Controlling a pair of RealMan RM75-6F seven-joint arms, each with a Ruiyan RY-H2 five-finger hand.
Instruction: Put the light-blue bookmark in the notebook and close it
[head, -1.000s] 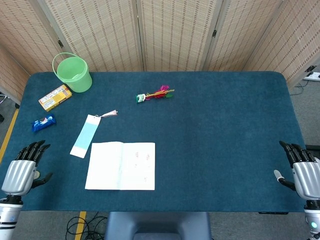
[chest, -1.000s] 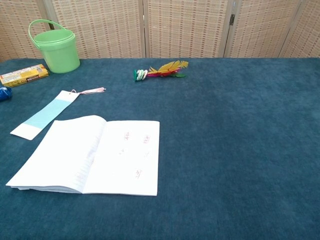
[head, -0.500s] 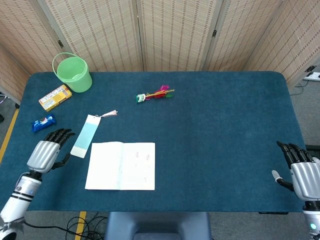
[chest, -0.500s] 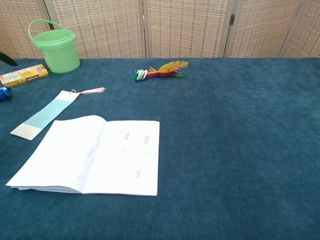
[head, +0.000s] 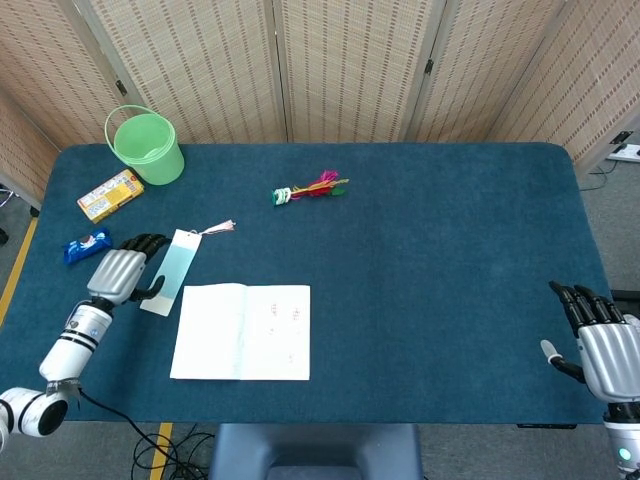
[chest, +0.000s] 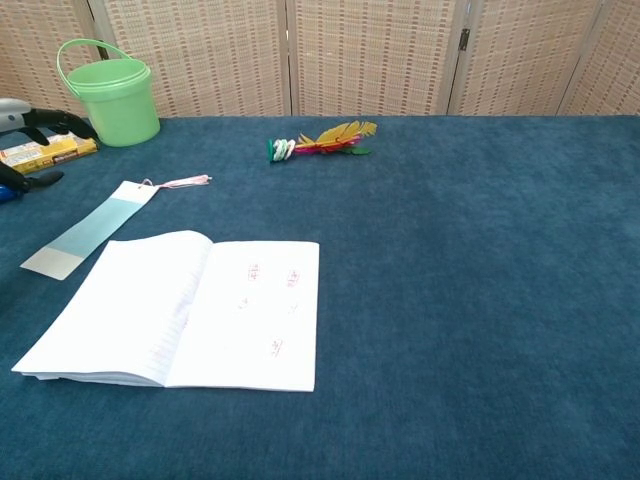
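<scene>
The light-blue bookmark (head: 170, 271) (chest: 88, 229), with a pink tassel at its far end, lies flat on the blue table just left of the open notebook (head: 243, 332) (chest: 180, 311). My left hand (head: 122, 270) (chest: 28, 128) hovers right beside the bookmark's left edge, fingers spread and holding nothing. Whether it touches the bookmark I cannot tell. Far off at the table's right front edge, my right hand (head: 598, 341) is open and empty, seen only in the head view.
A green bucket (head: 147, 147) (chest: 109, 89) stands at the back left. A yellow box (head: 110, 194) (chest: 48, 150) and a blue packet (head: 87, 244) lie near the left edge. A feathered toy (head: 310, 188) (chest: 320, 140) rests mid-back.
My left hand has moved from the table's front left corner forward and rightward, reaching the bookmark's left side. The right hand has barely shifted.
</scene>
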